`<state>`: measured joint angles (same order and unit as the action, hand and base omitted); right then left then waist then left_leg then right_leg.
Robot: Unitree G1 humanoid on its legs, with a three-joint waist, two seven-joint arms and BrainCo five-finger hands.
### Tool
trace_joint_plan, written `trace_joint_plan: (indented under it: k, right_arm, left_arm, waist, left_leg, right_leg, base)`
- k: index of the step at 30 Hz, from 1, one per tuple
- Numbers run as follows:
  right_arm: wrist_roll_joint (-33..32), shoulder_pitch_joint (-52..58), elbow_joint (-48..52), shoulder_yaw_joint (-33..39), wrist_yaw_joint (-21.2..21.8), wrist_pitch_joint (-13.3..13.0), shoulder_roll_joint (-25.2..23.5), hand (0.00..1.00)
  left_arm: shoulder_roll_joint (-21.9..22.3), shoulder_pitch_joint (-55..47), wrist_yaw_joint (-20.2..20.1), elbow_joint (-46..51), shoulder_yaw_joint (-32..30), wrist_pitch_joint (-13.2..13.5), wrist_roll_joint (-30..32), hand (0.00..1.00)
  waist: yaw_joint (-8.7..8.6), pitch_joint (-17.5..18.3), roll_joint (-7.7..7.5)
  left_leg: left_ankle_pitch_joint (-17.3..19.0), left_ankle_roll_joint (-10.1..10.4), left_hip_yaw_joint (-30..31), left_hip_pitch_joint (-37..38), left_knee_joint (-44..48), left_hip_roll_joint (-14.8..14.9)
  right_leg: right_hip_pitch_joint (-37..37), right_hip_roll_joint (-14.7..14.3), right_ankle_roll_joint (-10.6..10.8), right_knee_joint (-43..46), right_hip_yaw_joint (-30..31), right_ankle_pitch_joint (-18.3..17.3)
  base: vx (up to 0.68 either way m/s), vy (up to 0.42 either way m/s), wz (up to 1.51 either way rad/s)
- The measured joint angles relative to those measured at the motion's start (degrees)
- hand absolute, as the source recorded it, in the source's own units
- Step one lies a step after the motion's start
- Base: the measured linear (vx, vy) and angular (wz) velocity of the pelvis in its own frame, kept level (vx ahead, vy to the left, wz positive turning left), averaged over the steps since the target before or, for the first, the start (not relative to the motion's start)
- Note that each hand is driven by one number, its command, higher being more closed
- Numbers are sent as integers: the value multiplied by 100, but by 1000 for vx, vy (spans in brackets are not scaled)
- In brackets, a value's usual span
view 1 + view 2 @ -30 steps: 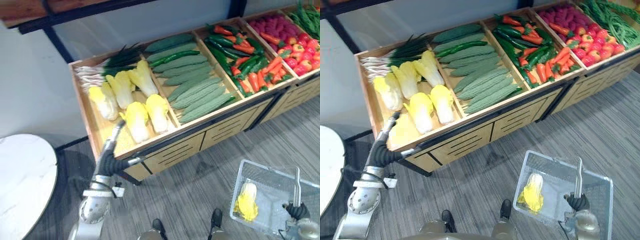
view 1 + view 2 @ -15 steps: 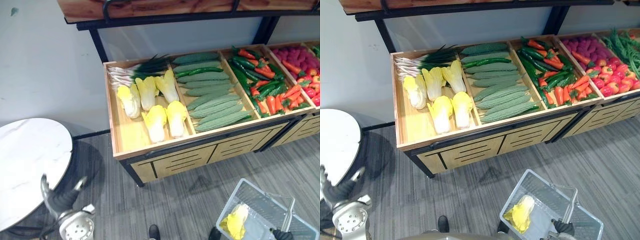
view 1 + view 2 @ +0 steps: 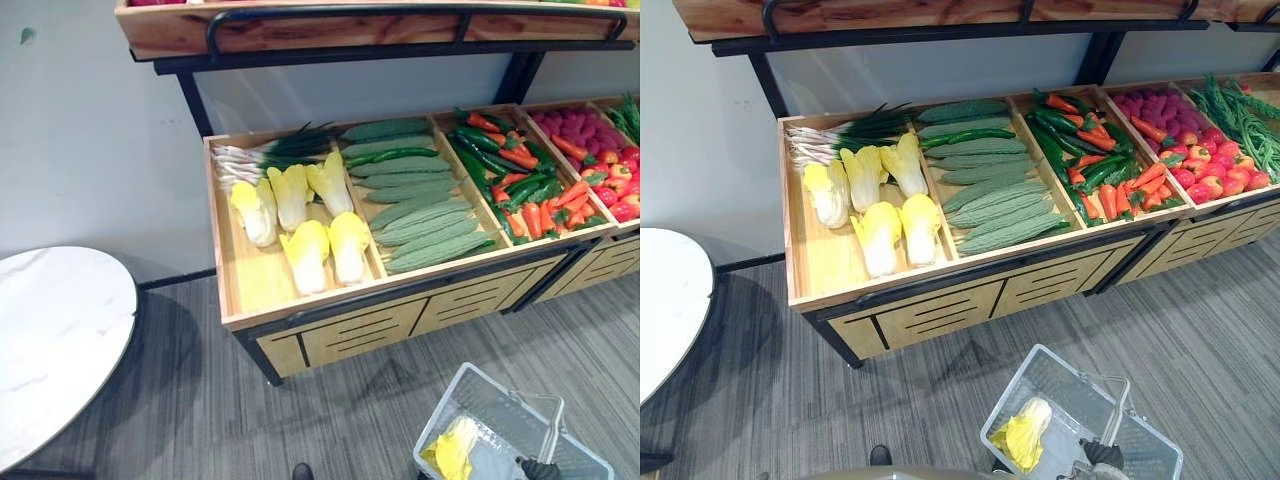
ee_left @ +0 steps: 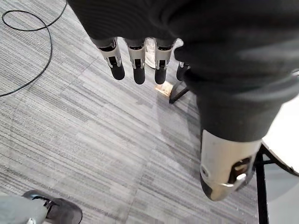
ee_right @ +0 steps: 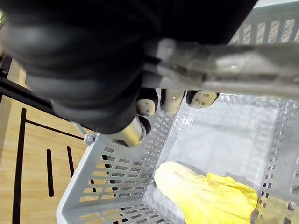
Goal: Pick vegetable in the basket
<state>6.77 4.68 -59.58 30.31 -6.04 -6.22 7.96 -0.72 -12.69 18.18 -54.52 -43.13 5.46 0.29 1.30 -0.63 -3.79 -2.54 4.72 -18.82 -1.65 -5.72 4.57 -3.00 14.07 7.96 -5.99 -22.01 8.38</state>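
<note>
Against the wall stands a long wooden stand [image 3: 340,318], split into compartments: pale yellow cabbages [image 3: 300,215] with spring onions [image 3: 260,155] behind them at its left end, then green gourds [image 3: 420,215], then peppers and carrots [image 3: 520,185]. A round white table [image 3: 50,340] sits to the left of it. On the floor side, in front of the stand, hangs a grey mesh basket [image 3: 1015,400] with one yellow cabbage [image 3: 1021,435] lying inside it. The right hand [image 5: 163,100] has its fingers clenched round the basket's handle [image 5: 224,63]. The left hand [image 4: 138,65] hangs over the grey floor, fingers straight and relaxed, grasping nothing.
</note>
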Motion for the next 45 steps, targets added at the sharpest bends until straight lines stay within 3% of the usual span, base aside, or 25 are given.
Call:
trace_joint_plan:
  k: [8,10,11,15,17,18,19,20,21,22,24,26,31,33,35,39,41,42,43,45]
  right_arm:
    - [-7,-18,-81,-212,-99,-35,4,100]
    - [-18,-64,-168,-211,-110,-38,2,100]
    - [-64,-51,-185,-186,-137,-38,1,100]
    - [-114,-47,-133,-31,-212,-158,-22,100]
    - [-120,-56,73,-46,-227,-216,-142,100]
    - [-130,-81,216,-91,-239,-251,-201,100]
    - [-150,-94,335,-236,-231,-273,-221,100]
    - [-222,-135,368,-321,-229,-277,-220,100]
    - [-246,-195,443,-396,-241,-284,-209,100]
    - [-247,-216,451,-437,-257,-290,-94,100]
    - [-242,-310,391,-626,-223,-291,29,100]
    - [-235,-402,198,-717,-210,-294,17,100]
    - [-230,-454,2,-811,-203,-190,25,100]
    - [-223,-442,10,-841,-203,-183,40,100]
    - [-214,-296,40,-840,-212,-162,51,100]
    - [-219,52,267,-890,-214,-160,39,100]
    - [-214,110,376,-1023,-221,-161,64,100]
    - [-176,105,474,-1187,-218,-160,111,100]
    - [-40,27,492,-1319,-215,-161,186,100]
    - [7,-23,486,-1392,-161,-170,258,100]
  left_arm:
    - [-77,14,-142,-38,778,21,100,0]
    - [-96,15,-172,-35,888,23,100,0]
    - [-124,14,-197,-36,1009,23,104,0]
    - [-205,122,-261,-38,1272,19,284,0]
    - [-281,162,-263,-40,1402,18,334,0]
    - [-306,235,-266,-39,1424,18,370,0]
    - [-294,243,-276,-52,1422,12,510,0]
    - [-258,248,-280,-45,1426,19,526,0]
    - [-219,263,-288,-13,1489,34,564,0]
    - [-217,229,-308,-18,1614,36,566,0]
    - [-212,123,-353,-26,1701,25,560,0]
    - [-204,107,-409,-24,1812,24,533,0]
    - [-133,196,-515,-27,1802,29,443,0]
    - [-67,195,-514,-38,1788,27,437,0]
    - [33,252,-511,-46,1780,27,436,0]
    - [71,302,-512,-164,1802,25,438,0]
    - [59,324,-499,-132,1804,36,429,0]
    - [58,309,-484,-110,1803,67,422,0]
    - [60,245,-472,-15,1835,78,417,0]
    - [97,111,-455,94,1987,123,313,0]
  waist:
    - [-30,-21,-31]
    - [-29,-61,-69]
    - [-33,-115,-122]
    - [-37,-259,13]
    - [-34,-293,57]
    - [-39,-374,80]
    - [-10,-426,250]
    - [8,-482,260]
    - [-89,-624,263]
    - [-124,-722,244]
    - [-116,-728,236]
    - [-118,-722,222]
    - [-122,-720,204]
    - [-135,-732,201]
    - [-220,-770,349]
    - [-299,-757,366]
    - [-274,-780,327]
    - [-234,-800,300]
    - [-222,-827,269]
    - [-154,-863,269]
  left_leg:
    - [122,27,-206,187,35,15]
    - [335,33,-246,131,378,69]
    - [684,36,-234,-24,982,195]
    - [1541,-19,-256,-498,2569,666]
    - [1809,-75,-457,-720,2999,843]
    - [1937,-152,-737,-730,3171,936]
    - [1871,-336,-1125,-649,2991,1061]
    - [1862,-388,-1396,-578,2902,1107]
    - [1790,-480,-1704,-371,2669,1047]
    - [1722,-541,-2069,-95,2452,963]
    - [1683,-584,-2605,108,2268,907]
    - [1659,-599,-3272,282,2171,880]
    - [1571,-582,-4476,331,2194,915]
    - [1541,-529,-4995,415,2354,1023]
    - [1513,-484,-5124,472,2728,1488]
    - [1268,-423,-5047,706,3282,2000]
    - [987,-396,-4340,599,3607,2087]
    - [976,-352,-3314,255,3817,2024]
    - [1243,-134,-1974,-23,3683,1578]
    - [1412,5,-687,-83,3273,1012]
  right_leg:
    - [39,-24,-11,31,206,-44]
    - [44,-7,-18,150,270,-129]
    - [40,18,-4,374,300,-276]
    - [-193,-32,-1,1095,482,-514]
    - [-461,-95,-23,1208,785,-358]
    - [-607,-179,-159,1147,887,-3]
    - [-629,-277,-323,677,931,609]
    - [-648,-301,-397,755,781,598]
    - [-789,-131,-594,2015,79,-249]
    - [-756,120,-663,3070,-451,-918]
    - [-655,274,-648,3921,-839,-1280]
    - [-278,318,-481,4440,-997,-1548]
    - [10,263,-233,3386,-1405,-2139]
    - [46,-6,-416,2608,-1363,-2364]
    - [211,-522,-591,1998,-1132,-2159]
    - [439,-901,-720,1691,-748,-2081]
    - [457,-994,-850,1548,-418,-1998]
    - [460,-1028,-939,1431,-105,-1910]
    - [420,-986,-944,1382,212,-1828]
    - [442,-965,-940,1269,609,-1701]
  base:
    - [37,-12,-13]
    - [33,-19,-15]
    - [36,-26,-8]
    - [0,27,-22]
    - [-49,127,-74]
    - [-188,232,-126]
    - [-172,208,-137]
    - [-210,217,-135]
    - [-149,189,-126]
    - [-159,243,-133]
    - [-108,222,-146]
    - [-109,135,-153]
    - [-66,-57,-132]
    - [-33,-257,-130]
    - [-4,-269,-91]
    - [-74,-179,-62]
    - [-63,-164,-83]
    - [-50,-132,-119]
    - [-32,-55,-128]
    - [-5,34,-129]
